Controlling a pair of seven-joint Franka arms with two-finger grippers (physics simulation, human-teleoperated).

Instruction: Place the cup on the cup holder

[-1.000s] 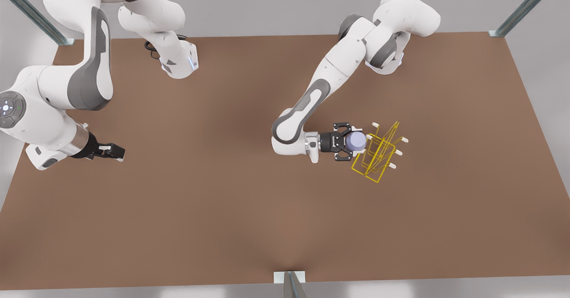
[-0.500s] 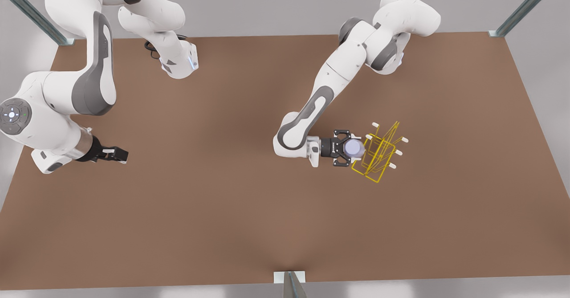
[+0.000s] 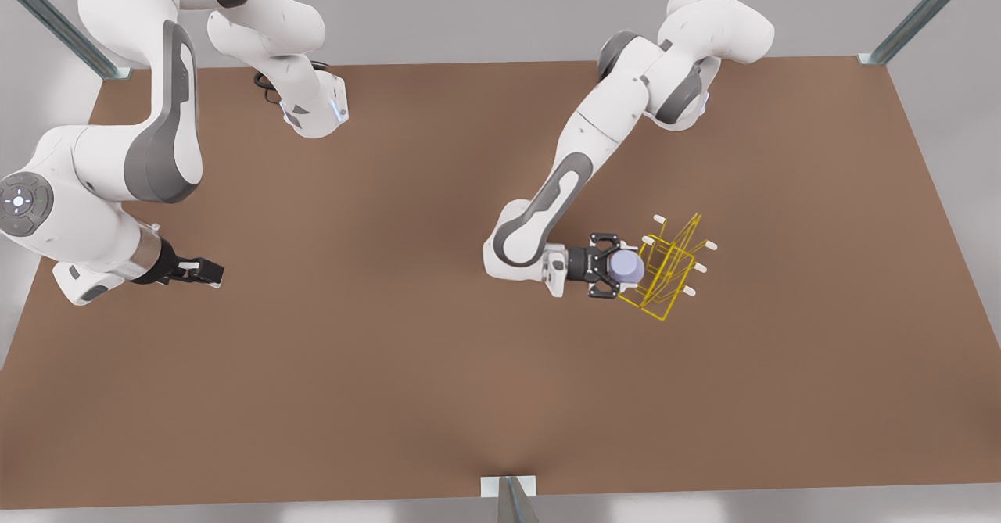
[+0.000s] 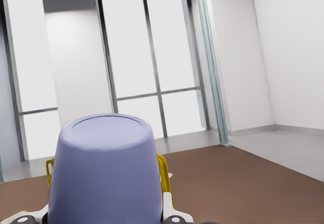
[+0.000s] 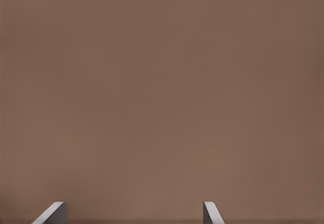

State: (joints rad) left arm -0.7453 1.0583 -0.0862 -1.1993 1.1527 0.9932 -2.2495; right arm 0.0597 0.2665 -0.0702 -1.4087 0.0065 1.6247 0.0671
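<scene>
at the front view's left, the right gripper (image 3: pixel 209 273) waits low over the bare brown tabletop (image 3: pixel 352 367); its fingertips (image 5: pixel 50 213) stand spread apart with nothing between them. toward the front view's right, the left gripper (image 3: pixel 618 266) pinches the cup (image 3: pixel 626 266), bottom up, against the near edge of the yellow cup holder (image 3: pixel 665 269), whose wires show just behind the cup (image 4: pixel 104 171).
</scene>
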